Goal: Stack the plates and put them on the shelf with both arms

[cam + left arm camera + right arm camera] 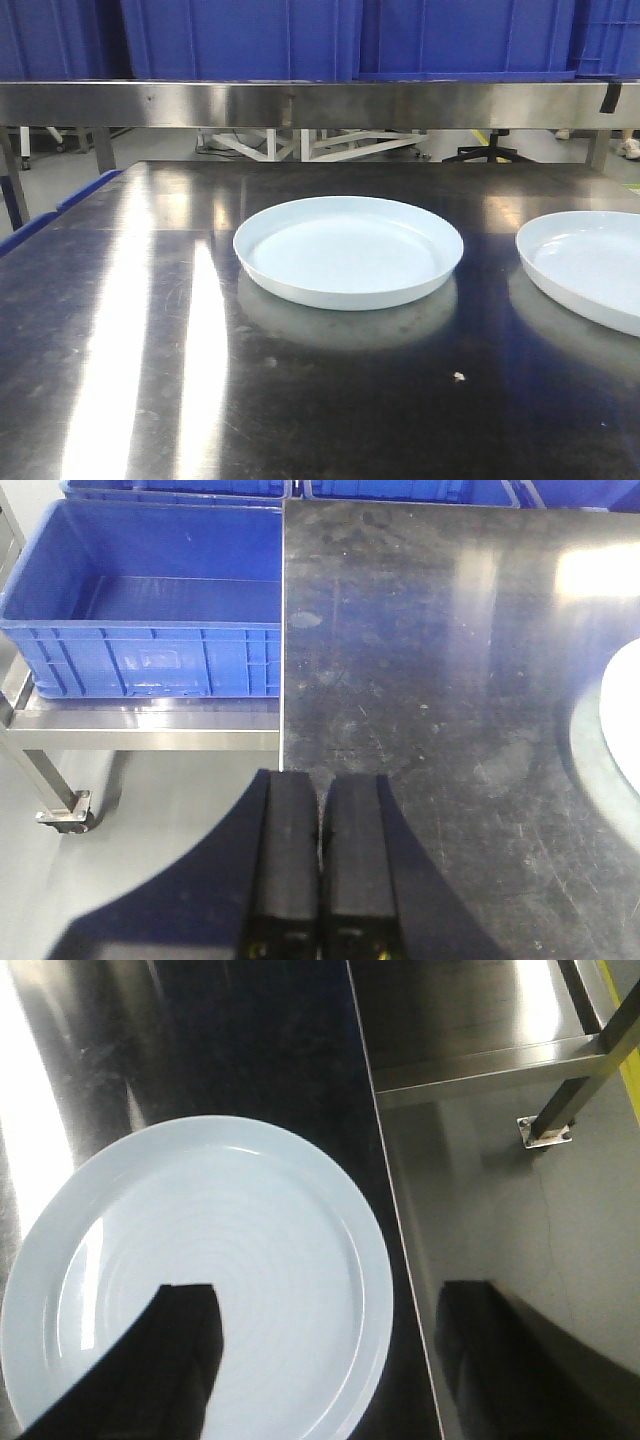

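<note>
Middle plate (348,250): lay flat on the counter (150,330).
Right plate (590,265): sat apart, not stacked.
Left fingers (290,860): pressed together, holding nothing.
Right fingers (180,1360): spread apart, one over that plate.

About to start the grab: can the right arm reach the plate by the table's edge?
Probably yes. The right tool hangs open above that plate, fingers straddling its rim; nothing covers it.

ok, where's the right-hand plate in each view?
Front: right plate, cut off at the right edge.
Left wrist: probably absent; the white sliver at right is likely the centre plate.
Right wrist: right plate fills lower left, beside the table's edge.
Shared landmark: the dark steel tabletop.
</note>
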Robot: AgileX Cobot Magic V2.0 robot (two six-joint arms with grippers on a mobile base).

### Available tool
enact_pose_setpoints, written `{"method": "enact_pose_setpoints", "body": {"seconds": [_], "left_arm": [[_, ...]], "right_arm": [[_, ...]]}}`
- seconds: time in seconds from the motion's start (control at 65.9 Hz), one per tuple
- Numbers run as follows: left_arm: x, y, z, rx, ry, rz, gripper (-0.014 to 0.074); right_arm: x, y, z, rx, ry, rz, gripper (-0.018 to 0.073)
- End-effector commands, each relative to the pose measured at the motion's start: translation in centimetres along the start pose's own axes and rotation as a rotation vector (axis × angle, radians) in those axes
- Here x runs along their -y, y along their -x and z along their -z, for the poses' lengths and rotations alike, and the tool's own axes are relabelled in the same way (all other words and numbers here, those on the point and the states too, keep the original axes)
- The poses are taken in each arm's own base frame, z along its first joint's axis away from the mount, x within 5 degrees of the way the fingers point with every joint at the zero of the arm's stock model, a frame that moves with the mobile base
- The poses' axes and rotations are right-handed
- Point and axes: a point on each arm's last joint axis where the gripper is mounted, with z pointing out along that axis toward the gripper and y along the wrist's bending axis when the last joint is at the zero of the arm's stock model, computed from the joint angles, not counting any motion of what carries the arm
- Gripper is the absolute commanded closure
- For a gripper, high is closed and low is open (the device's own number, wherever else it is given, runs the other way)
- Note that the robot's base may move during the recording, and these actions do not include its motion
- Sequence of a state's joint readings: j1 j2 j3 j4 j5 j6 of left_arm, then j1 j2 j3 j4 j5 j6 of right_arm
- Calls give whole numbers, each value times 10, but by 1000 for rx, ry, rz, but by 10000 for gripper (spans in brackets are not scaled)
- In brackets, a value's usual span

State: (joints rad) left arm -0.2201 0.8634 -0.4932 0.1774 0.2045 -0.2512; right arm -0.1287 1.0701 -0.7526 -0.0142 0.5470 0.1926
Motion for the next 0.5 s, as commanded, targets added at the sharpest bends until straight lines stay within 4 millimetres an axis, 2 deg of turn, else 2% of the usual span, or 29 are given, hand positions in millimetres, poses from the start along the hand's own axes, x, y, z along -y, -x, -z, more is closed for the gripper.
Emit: {"method": "enact_pose_setpoints", "body": {"seconds": [0.0,0.152,0.228,0.334,0.44,0.455,0.486], "left_arm": [[2,18,5,121,-23,8,507],[2,18,5,121,-23,8,507],[2,18,5,121,-23,8,507],[2,18,5,121,-23,8,507],[2,18,5,121,-23,8,507],[2,18,5,121,-23,8,507],[2,18,5,121,-23,8,507]], "right_arm": [[-3,17,10,114,19,11,0],[-3,17,10,114,19,11,0],[-3,17,10,114,19,11,34],[-3,16,10,105,17,11,214],[-2,13,10,76,12,11,512],[-2,13,10,72,11,11,533],[-2,13,9,66,10,11,492]]}}
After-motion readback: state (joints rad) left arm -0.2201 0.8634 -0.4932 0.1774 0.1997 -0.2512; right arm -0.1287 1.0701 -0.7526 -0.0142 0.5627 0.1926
